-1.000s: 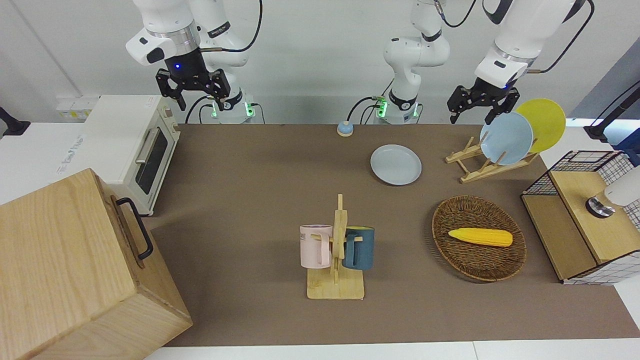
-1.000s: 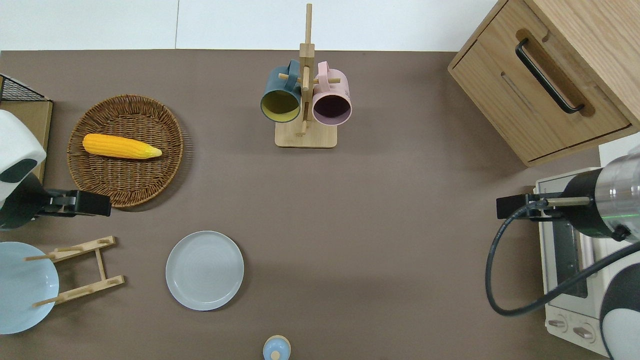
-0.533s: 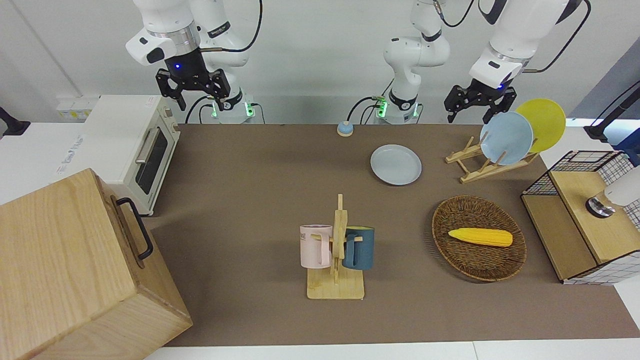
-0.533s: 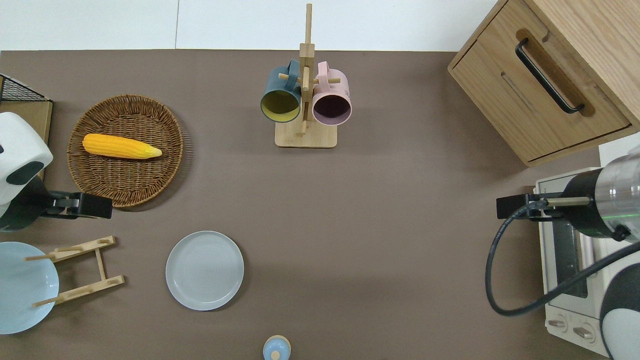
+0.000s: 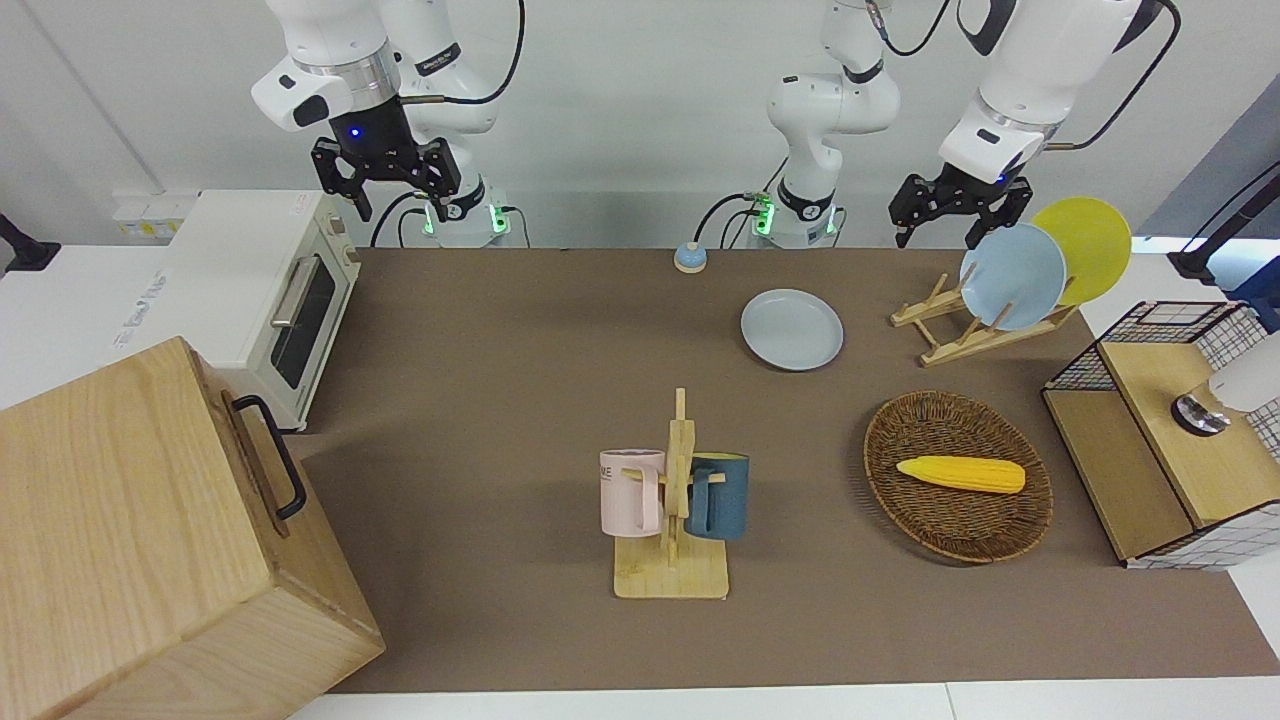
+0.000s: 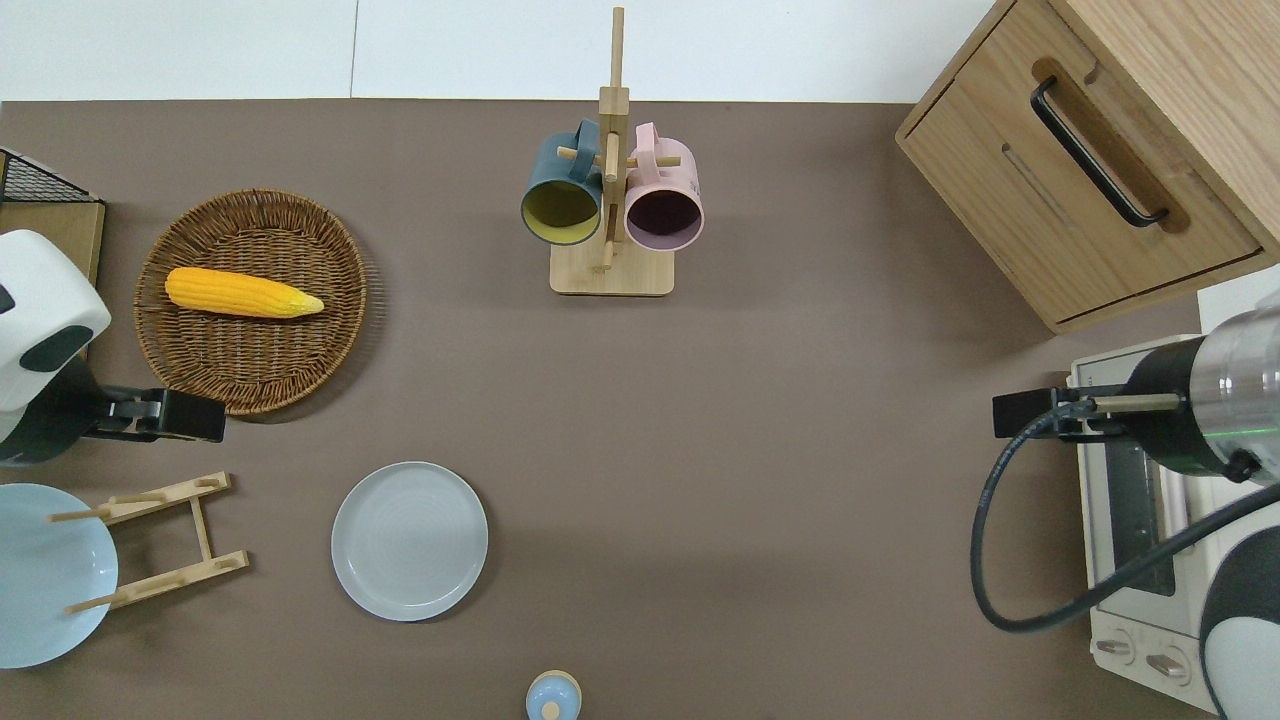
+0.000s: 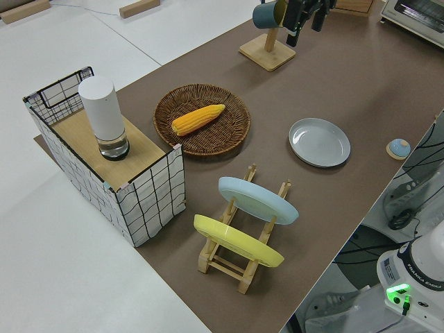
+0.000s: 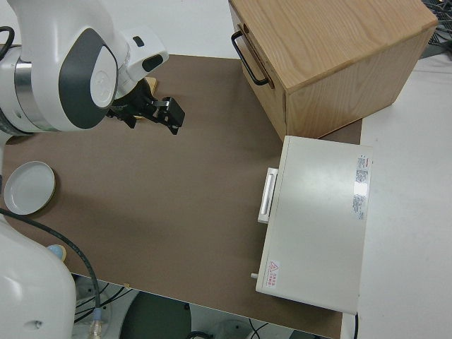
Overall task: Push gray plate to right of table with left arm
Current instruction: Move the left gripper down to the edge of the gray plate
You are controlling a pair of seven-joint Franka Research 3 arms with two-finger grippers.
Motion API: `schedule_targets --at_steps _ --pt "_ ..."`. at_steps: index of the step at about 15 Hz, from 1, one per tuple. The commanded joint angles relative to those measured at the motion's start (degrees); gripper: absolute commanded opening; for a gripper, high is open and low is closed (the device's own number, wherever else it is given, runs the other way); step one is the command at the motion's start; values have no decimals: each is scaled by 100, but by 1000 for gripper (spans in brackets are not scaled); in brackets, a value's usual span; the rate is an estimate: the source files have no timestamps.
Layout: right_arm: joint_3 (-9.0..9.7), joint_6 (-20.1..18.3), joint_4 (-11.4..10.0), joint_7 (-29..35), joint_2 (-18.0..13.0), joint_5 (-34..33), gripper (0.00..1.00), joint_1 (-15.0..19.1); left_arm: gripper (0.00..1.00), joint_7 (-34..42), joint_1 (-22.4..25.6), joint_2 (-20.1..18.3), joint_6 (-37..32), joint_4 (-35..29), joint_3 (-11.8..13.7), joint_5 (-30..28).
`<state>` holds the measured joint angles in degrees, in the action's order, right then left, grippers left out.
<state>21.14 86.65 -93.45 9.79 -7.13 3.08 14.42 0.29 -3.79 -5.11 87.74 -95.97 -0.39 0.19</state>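
Starting at the left arm's end of the bench: a wooden dish rack props a sky-blue plate. The left end effector hangs with fingers spread, over the bench between that rack and the wicker basket holding corn. The gray plate lies flat beside the rack, nearer the robots than the basket; being round, it has no long axis. Bare bench stretches from it toward the toaster oven. The right arm is parked, its end effector also spread.
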Motion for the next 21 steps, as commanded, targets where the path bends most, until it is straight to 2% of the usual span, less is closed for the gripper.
schedule_targets --at_steps 1,13,16,21 --pt "83 1 -156 67 -157 123 996 140 991 86 158 -96 67 -439 -57 113" --pt "83 1 -156 59 -157 123 996 140 985 279 273 -87 1420 -2064 -40 43" --pt "83 -7 -156 59 -157 123 996 140 970 288 430 -165 1675 -2565 -110 -202" --pt "83 1 -156 59 -157 123 996 140 952 629 457 -429 2772 -3760 -40 -282"
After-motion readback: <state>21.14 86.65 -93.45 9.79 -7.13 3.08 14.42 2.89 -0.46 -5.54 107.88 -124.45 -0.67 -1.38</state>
